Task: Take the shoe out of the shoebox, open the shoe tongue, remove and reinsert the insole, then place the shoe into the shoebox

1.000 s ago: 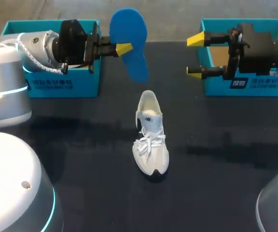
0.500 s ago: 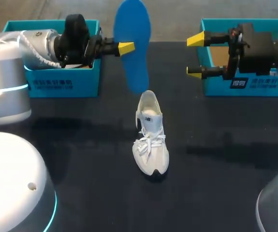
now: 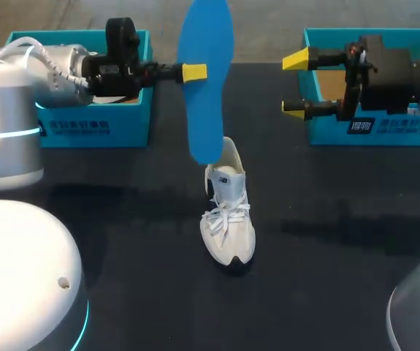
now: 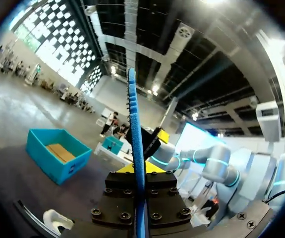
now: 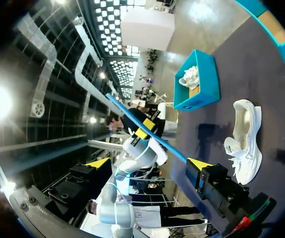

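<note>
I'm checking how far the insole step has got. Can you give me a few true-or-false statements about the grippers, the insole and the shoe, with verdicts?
1. The left gripper is shut on the blue insole. True.
2. The insole lies flat on the table. False: it is held upright over the table, its lower end by the heel of the shoe.
3. The right gripper is open and holds nothing. True.
4. The shoe below the insole sits inside a shoebox. False: it stands on the table.

Table [image 3: 122,227]: shoe [image 3: 228,219], L box [image 3: 93,130], R box [image 3: 403,130].
</note>
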`<state>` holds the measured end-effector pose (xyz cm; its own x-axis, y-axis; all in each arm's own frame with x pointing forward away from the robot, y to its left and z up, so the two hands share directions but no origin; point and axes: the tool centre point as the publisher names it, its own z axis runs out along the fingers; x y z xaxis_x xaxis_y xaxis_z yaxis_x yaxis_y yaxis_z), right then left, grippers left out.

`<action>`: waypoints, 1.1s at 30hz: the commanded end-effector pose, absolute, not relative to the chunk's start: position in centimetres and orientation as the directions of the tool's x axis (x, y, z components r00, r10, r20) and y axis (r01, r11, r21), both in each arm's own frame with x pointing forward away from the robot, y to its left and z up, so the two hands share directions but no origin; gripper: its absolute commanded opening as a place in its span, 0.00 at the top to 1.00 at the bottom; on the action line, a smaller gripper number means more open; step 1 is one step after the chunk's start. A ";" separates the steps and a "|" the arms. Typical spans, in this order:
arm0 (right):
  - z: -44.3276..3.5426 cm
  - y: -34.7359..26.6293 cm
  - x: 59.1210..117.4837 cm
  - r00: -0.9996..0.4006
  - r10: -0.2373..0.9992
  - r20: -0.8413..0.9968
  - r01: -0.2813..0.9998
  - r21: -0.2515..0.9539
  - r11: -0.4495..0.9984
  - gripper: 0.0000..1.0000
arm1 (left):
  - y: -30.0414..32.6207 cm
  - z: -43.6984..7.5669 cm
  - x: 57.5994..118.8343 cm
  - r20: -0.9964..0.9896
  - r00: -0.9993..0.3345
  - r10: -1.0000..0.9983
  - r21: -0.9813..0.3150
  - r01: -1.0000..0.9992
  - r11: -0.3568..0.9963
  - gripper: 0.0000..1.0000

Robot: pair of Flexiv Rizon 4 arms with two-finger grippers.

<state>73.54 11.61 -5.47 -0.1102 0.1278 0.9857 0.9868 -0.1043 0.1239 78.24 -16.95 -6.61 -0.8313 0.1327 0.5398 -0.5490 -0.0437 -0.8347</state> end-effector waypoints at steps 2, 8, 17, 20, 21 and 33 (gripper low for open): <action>-5.5 11.8 73.6 -0.110 0.128 0.986 0.987 0.124 -0.106 0.00 | -16.9 -6.7 78.3 0.887 -0.450 0.101 -0.453 -0.891 0.008 1.00; -5.5 11.8 73.6 -0.110 0.128 0.986 0.987 0.124 -0.106 0.00 | -16.9 -6.7 78.3 0.887 -0.450 0.101 -0.453 -0.891 0.008 1.00; -5.5 11.8 73.6 -0.110 0.128 0.986 0.987 0.124 -0.106 0.00 | -16.9 -6.7 78.3 0.887 -0.450 0.101 -0.453 -0.891 0.008 1.00; -5.5 11.8 73.6 -0.110 0.128 0.986 0.987 0.124 -0.106 0.00 | -17.1 -7.3 78.3 0.904 -0.411 0.114 -0.416 -0.909 0.020 1.00; -5.5 11.8 73.6 -0.110 0.128 0.986 0.987 0.124 -0.106 0.00 | -17.2 -7.5 78.4 0.905 -0.411 0.109 -0.415 -0.910 0.017 1.00; -5.5 11.8 73.6 -0.110 0.128 0.986 0.987 0.124 -0.106 0.00 | -18.4 -12.0 78.2 0.953 -0.296 0.068 -0.299 -0.953 0.052 1.00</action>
<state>73.54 11.61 -5.47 -0.1102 0.1276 0.9857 0.9868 -0.1043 0.1239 77.99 -17.97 -11.17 -0.3031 0.0654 0.9507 -0.9509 0.0454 -0.3062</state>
